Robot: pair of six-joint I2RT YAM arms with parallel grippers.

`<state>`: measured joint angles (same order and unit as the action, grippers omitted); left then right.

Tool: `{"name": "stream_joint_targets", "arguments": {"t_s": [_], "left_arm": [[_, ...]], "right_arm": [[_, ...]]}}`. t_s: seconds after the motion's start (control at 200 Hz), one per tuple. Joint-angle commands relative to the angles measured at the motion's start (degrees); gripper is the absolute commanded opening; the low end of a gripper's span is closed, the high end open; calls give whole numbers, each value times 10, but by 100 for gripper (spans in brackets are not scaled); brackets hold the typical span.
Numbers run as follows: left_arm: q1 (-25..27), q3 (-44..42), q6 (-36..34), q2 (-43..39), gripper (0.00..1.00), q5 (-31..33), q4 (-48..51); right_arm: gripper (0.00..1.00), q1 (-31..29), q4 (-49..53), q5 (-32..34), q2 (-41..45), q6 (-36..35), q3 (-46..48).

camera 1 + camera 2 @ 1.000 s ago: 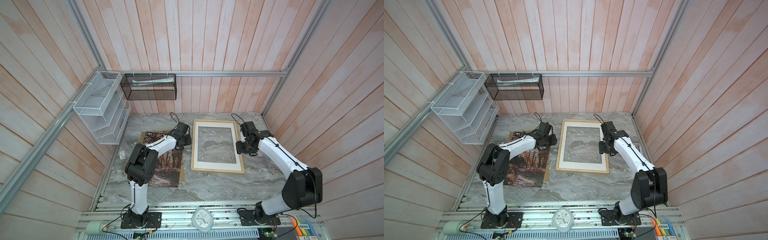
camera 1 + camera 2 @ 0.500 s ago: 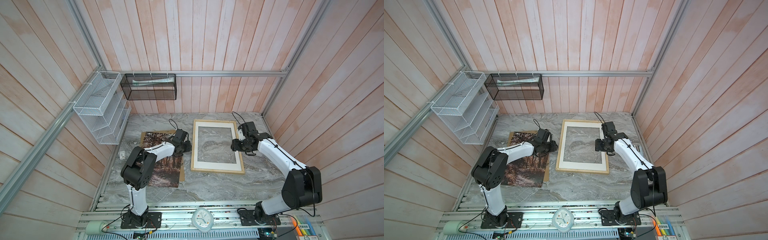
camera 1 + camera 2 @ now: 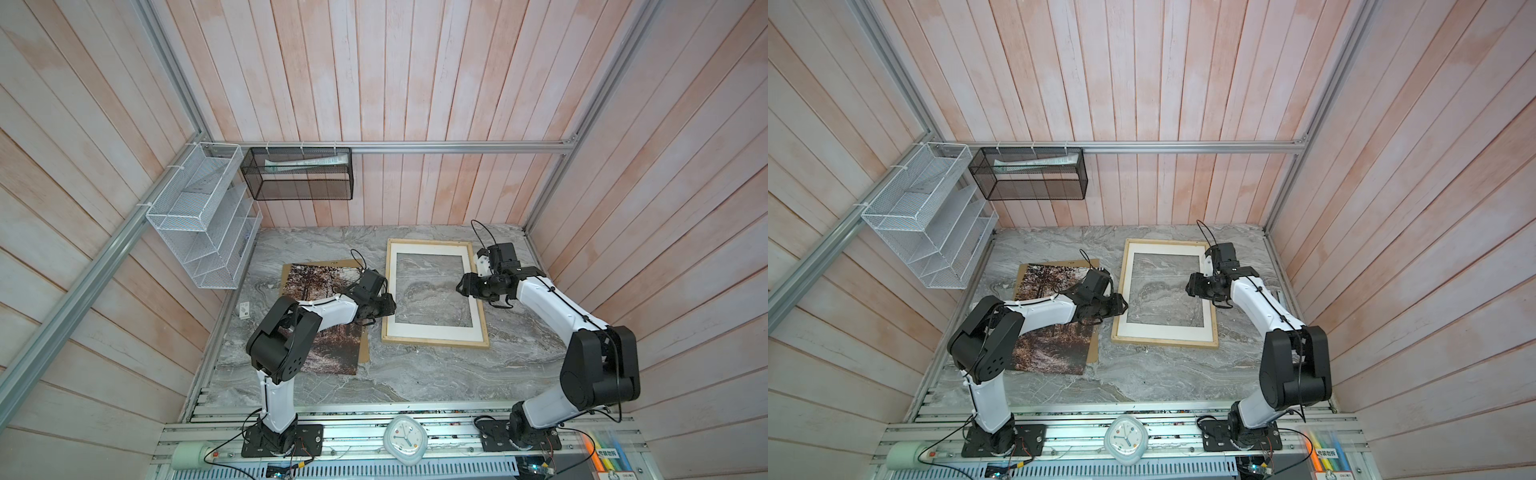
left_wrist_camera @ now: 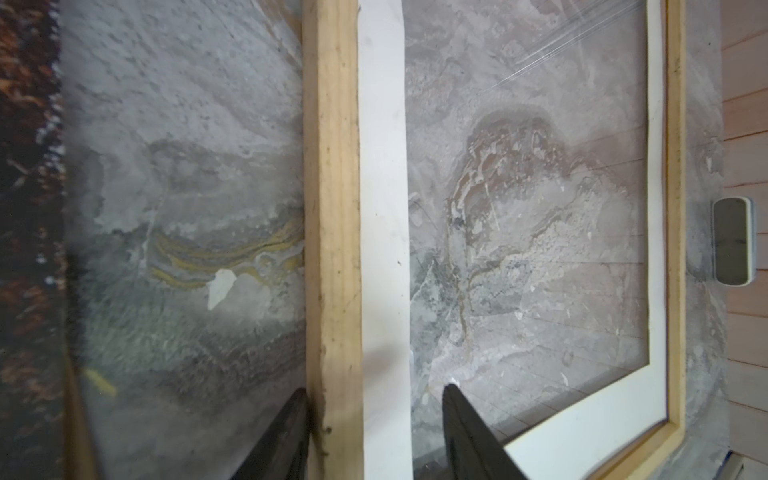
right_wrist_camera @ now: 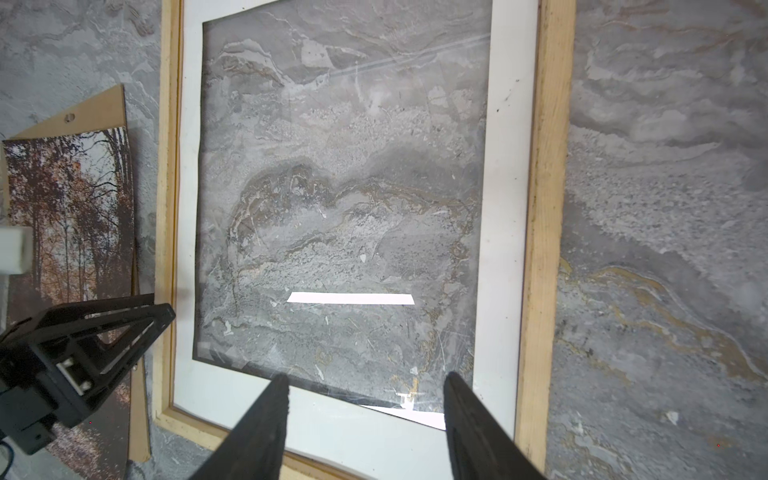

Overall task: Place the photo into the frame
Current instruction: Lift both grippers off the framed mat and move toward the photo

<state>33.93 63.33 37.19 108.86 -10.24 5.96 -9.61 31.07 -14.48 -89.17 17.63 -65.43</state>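
The frame (image 3: 434, 341) of pale wood lies flat mid-table in both top views (image 3: 1165, 341), with a white mat (image 3: 390, 291) inside it. The photo (image 3: 316, 278), an autumn forest print, rests face up on a brown backing board (image 3: 365, 345) to the frame's left. My left gripper (image 4: 374, 399) is open and straddles the frame's left slat (image 4: 332, 208): one finger touches the slat's outer edge, the other hangs over the glass. My right gripper (image 5: 365, 382) is open above the mat (image 5: 505, 208) near the right slat, holding nothing.
A white wire shelf (image 3: 199, 216) and a black mesh basket (image 3: 297, 174) hang on the walls at the back left. A clock (image 3: 405, 438) sits on the front rail. A small white tag (image 3: 244, 309) lies at the table's left edge.
My left gripper slid nearer along the frame's left slat and opened a little. My right gripper moved left, from the right slat to over the frame's glass.
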Motion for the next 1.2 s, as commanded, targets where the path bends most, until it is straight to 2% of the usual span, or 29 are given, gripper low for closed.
{"name": "stream_joint_targets", "arguments": {"t_s": [0.0,0.315,0.755,0.915,1.195], "left_arm": [[15,-4,8,-2,53,-23,-30],[40,-1,24,8,53,-32,-46],[39,48,-11,5,53,28,28],[38,75,-20,12,54,54,49],[24,98,-44,5,55,127,114]], "right_arm": [[60,0,-14,-16,-13,9,11],[60,1,-25,-28,-19,14,12],[58,0,-64,-49,-20,22,45],[53,-1,-129,-110,-13,59,71],[52,-19,-298,-137,22,196,160]]}}
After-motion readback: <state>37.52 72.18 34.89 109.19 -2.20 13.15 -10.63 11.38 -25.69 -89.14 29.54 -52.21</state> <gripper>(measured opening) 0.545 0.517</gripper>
